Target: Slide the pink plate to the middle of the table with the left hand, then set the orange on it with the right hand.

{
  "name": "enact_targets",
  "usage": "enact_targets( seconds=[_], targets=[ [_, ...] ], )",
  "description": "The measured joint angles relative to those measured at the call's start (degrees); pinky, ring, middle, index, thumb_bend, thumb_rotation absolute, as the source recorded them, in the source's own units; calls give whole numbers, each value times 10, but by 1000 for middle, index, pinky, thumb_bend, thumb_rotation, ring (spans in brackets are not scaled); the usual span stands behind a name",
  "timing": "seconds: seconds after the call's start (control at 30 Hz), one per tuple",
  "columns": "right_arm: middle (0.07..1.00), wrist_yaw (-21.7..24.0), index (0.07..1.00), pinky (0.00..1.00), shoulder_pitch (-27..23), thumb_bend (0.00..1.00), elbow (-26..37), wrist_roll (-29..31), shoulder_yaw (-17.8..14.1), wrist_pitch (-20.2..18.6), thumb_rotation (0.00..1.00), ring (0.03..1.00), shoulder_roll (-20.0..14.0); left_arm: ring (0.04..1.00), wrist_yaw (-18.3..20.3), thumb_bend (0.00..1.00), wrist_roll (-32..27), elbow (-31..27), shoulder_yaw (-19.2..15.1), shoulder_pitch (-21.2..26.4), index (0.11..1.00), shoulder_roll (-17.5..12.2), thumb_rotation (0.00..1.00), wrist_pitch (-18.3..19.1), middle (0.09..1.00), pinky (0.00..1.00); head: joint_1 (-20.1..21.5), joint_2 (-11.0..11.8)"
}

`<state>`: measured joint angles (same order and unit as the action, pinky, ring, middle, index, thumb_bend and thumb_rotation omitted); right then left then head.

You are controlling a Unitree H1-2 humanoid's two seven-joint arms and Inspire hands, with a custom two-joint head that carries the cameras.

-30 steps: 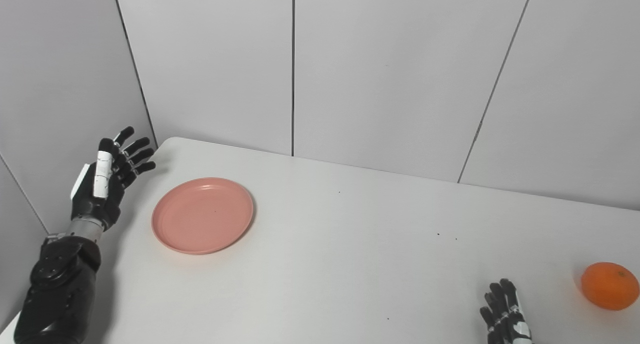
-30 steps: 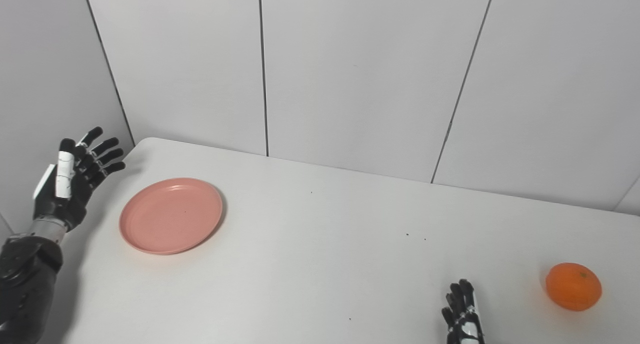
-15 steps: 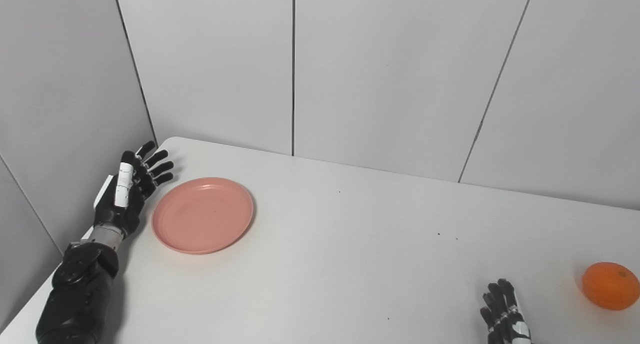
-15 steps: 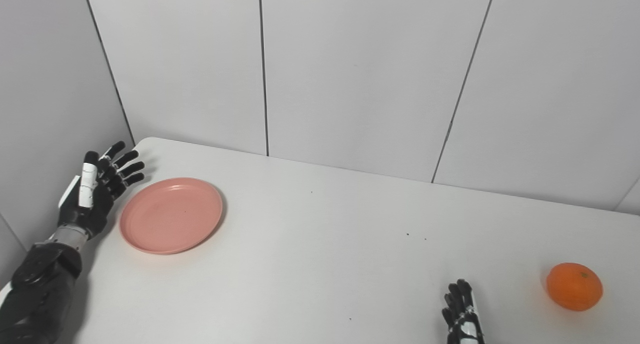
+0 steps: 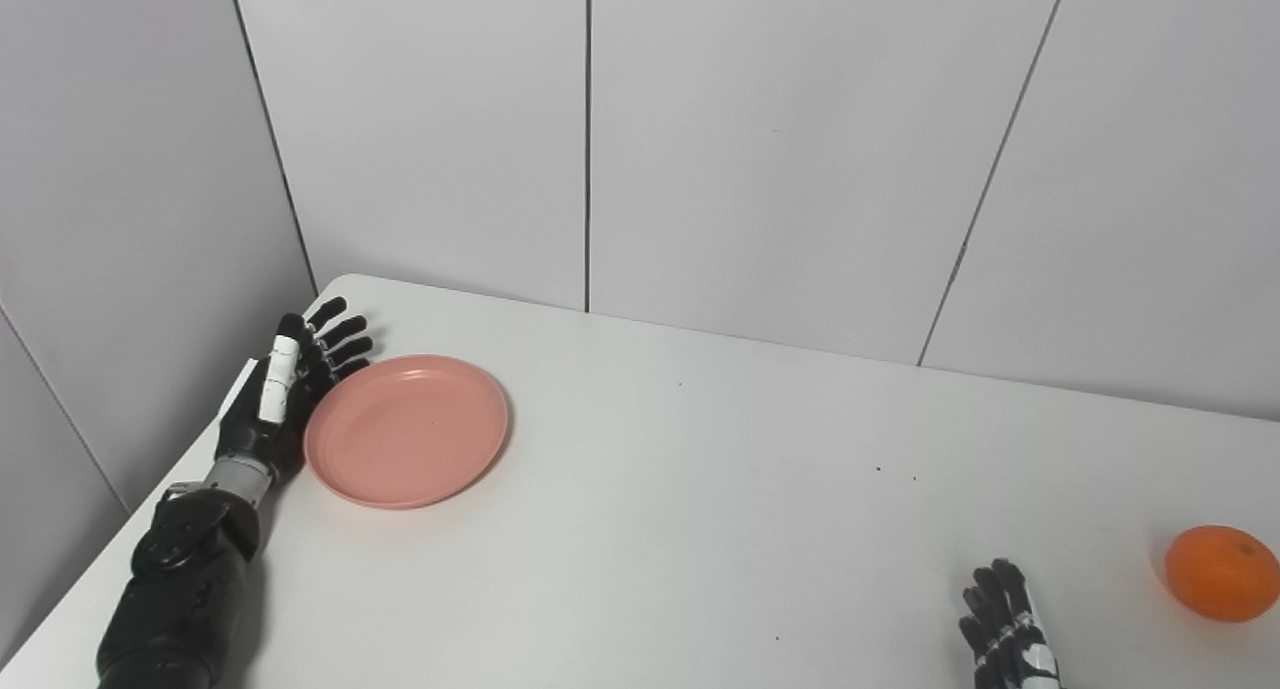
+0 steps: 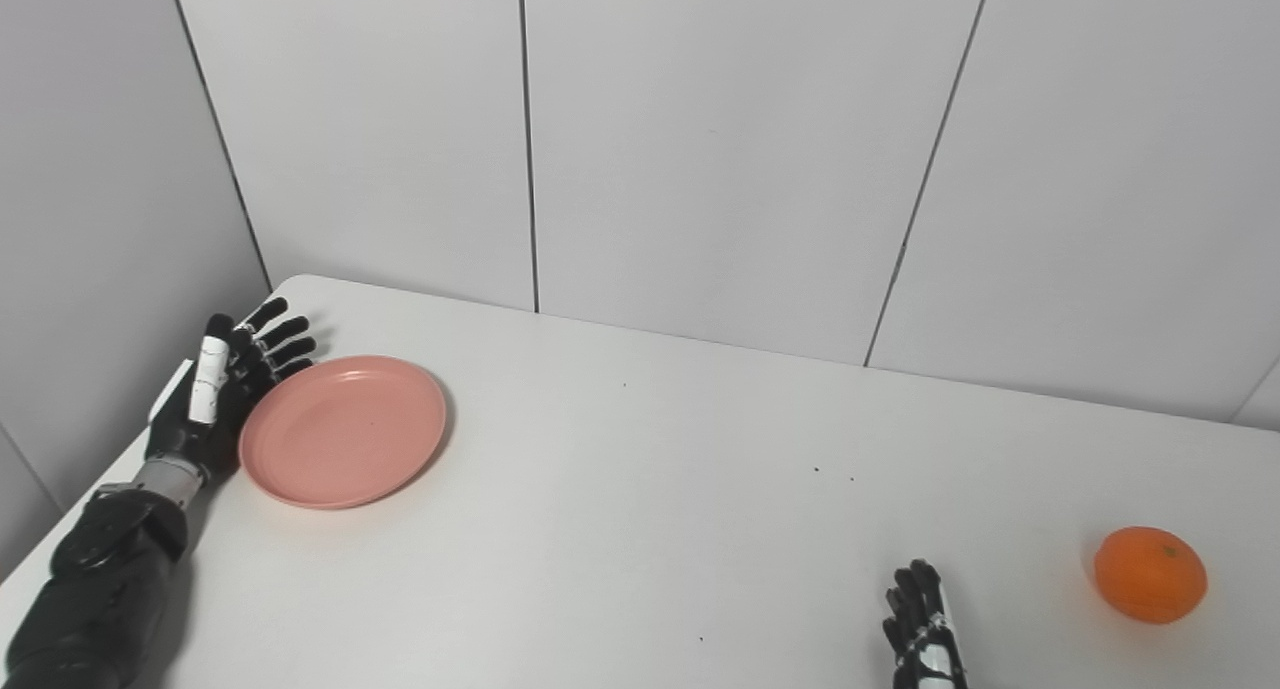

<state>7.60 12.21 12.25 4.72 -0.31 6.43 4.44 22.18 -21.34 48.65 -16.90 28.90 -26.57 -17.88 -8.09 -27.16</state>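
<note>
- Your left hand (image 5: pixel 285 394) stands on edge at the table's (image 5: pixel 700 529) far left corner, fingers spread and straight, holding nothing. Its palm side sits against or just beside the left rim of the plate (image 5: pixel 407 431); actual contact is too fine to make out.
- The plate, pink and round, lies flat near that far left corner, well away from the table's middle. It has not yet been slid.
- The orange (image 5: pixel 1220 573) rests alone near the right edge, toward the near right corner, well apart from the plate.
- Your right hand (image 5: pixel 1005 634) shows only as fingertips at the near edge, to the left of the orange. The fingers seem loosely apart and hold nothing, though most of the hand is cut off.
- Risk, as a judgement: if you push high on the rim, the hand may ride over the shallow plate or tip its near side up instead of sliding it.
- Risk: an off-centre push could spin the plate or send it toward the far edge instead of the middle.
- Risk: the orange is round and close to the right edge, so a nudge during the reach could roll it off.
- The right eye view shows more table beyond the orange; the left eye view places it against the picture's edge.
- The left eye view shows more of your right hand's fingers.
</note>
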Motion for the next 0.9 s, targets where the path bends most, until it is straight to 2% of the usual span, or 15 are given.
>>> enact_targets(
  seconds=[0.1,0.47,0.57,0.77,0.9],
  targets=[
    [962,0,967,1000,0,771,0,-2,1,0,1000,974,0,845,1,1000,0,29,-1,12,893,-4,896,-12,859,841,0,0],
    [958,0,964,1000,1,772,1,-3,2,-1,1000,968,0,840,11,1000,-1,23,-4,10,882,-3,908,-11,850,810,1,-2],
    [956,0,961,1000,1,770,1,-2,2,-1,1000,962,0,830,11,1000,-4,-6,-4,-2,878,2,917,-6,845,796,1,-2],
    [956,0,962,1000,1,795,1,-5,3,-1,1000,962,0,826,8,1000,-7,-53,-2,-18,865,20,913,33,867,782,4,-4],
    [963,0,968,1000,2,773,2,-6,6,-6,1000,968,1,837,2,1000,-7,-83,-1,-24,887,38,903,65,855,802,9,-8]
  ],
)
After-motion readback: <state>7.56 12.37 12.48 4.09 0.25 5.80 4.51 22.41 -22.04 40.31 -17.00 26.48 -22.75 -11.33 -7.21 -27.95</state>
